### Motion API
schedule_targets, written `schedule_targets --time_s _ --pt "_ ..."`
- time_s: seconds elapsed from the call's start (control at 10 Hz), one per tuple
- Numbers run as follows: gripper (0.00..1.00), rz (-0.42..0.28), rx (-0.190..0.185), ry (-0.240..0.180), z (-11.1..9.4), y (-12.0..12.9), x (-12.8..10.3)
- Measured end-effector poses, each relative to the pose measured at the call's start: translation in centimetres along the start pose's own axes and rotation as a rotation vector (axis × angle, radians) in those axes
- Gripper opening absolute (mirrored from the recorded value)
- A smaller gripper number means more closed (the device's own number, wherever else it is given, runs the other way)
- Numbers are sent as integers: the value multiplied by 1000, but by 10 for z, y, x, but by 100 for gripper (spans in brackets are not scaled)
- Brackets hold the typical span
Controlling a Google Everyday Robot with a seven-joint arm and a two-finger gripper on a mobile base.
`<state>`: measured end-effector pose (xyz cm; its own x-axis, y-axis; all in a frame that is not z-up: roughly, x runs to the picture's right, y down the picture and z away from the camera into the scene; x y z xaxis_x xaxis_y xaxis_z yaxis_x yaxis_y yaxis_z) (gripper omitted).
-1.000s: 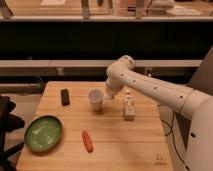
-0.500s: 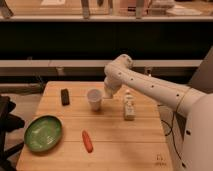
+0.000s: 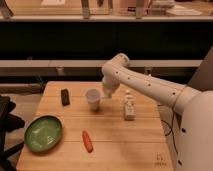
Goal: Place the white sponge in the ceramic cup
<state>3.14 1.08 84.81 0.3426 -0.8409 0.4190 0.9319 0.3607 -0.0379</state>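
Observation:
The ceramic cup point(image 3: 93, 99) is a small white handleless cup held by my gripper above the wooden table point(image 3: 115, 145), near the middle of its far half. My gripper point(image 3: 107, 92) hangs from the white arm just right of the cup's rim, at about rim height or slightly above. The white sponge does not show as a separate thing. A pale shape at the gripper's tip may be it, but I cannot tell. It is not lying anywhere on the table.
A whitish small bottle point(image 3: 129, 107) stands right of the gripper. A black block point(image 3: 65, 96) lies left of the cup. A green round bowl point(image 3: 43, 133) sits at the front left, with an orange carrot-like piece point(image 3: 88, 141) beside it. A dark shelf runs behind the table.

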Motion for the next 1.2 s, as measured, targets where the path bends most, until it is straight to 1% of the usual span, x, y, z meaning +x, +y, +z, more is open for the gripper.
schedule_targets --time_s 0.2,0.6,0.9,1.2 --pt "4 -23 0 -5 1 -6 -2" --pt "4 -63 -8 -14 2 -12 -4" --pt "4 -98 -9 -24 5 -25 -8" --pt "4 -131 -16 -30 6 -29 -9"
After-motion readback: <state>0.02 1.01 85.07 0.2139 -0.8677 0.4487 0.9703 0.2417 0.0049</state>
